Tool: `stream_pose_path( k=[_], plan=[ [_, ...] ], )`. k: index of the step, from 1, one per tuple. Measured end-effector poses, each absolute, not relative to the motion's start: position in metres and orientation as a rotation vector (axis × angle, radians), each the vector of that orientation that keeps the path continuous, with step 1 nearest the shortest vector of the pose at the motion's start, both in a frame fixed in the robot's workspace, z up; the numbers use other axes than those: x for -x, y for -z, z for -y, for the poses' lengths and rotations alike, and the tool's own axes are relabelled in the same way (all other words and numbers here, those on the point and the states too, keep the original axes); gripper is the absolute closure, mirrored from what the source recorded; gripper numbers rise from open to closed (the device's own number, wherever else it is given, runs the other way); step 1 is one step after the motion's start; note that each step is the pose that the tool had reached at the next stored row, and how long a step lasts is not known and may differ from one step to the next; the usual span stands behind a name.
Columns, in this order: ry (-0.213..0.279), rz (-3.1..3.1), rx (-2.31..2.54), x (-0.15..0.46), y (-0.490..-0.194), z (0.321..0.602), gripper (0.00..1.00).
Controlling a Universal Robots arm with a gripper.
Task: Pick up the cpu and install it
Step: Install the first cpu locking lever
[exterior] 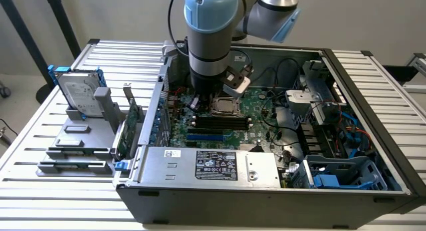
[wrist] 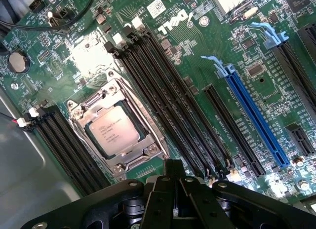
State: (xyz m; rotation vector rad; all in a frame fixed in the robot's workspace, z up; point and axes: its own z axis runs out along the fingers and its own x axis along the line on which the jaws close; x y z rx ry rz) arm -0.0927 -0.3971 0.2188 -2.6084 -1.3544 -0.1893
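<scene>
Gripper (wrist: 174,175): closed, empty, just above the socket (wrist: 118,131).
Cpu (wrist: 114,130): seated in the socket.
Risk: descending could scrape the chip.

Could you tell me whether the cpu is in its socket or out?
In: the cpu lies flat inside the metal socket frame on the motherboard.
</scene>
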Motion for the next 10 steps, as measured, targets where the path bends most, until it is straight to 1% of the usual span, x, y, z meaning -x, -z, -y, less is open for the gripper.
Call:
stream_pose_path(
  k=[10],
  plan=[
    [0.197,1.357,2.603,0.0928,-0.2149,0.3972,0.89]
  ],
)
